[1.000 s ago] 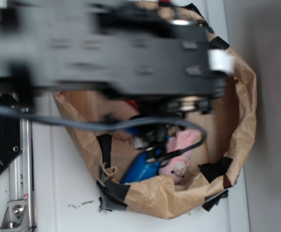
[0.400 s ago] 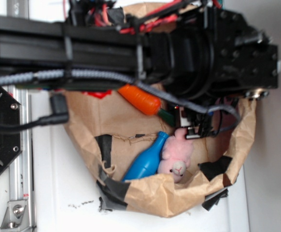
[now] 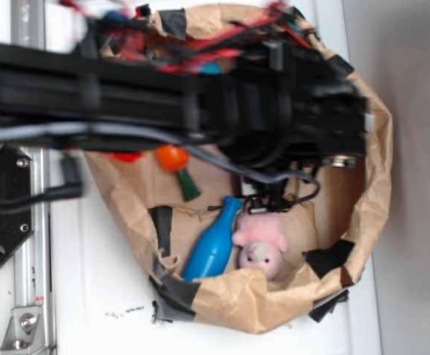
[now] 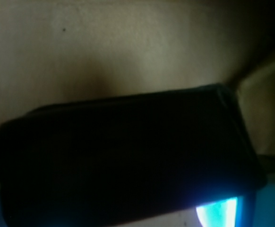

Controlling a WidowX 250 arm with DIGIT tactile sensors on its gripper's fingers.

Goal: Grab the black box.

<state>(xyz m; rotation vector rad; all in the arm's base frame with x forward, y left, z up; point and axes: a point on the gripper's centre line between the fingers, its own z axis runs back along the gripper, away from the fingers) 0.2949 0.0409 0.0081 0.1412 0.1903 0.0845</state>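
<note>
A dark, flat black box [image 4: 128, 156] fills the lower wrist view, very close to the camera, against brown paper. A bright blue patch [image 4: 219, 213] shows at its lower right edge. My jaws do not show in the wrist view. In the exterior view my black arm [image 3: 274, 111] spans the brown paper bag [image 3: 374, 185] and hides the box. Small dark parts under the wrist [image 3: 270, 198] look like my gripper. Whether it is open or shut on anything does not show.
Inside the bag lie a blue bottle [image 3: 211, 248], a pink plush toy [image 3: 261, 240] and an orange carrot [image 3: 172, 157] with a green top. Black tape patches [image 3: 332, 257] mark the bag's rim. A metal rail [image 3: 32, 244] and a black plate [image 3: 1, 214] stand at the left.
My arm has swung across the bag and its wrist has shifted left. The carrot has moved left and turned. The blue bottle and the pink toy have shifted slightly left.
</note>
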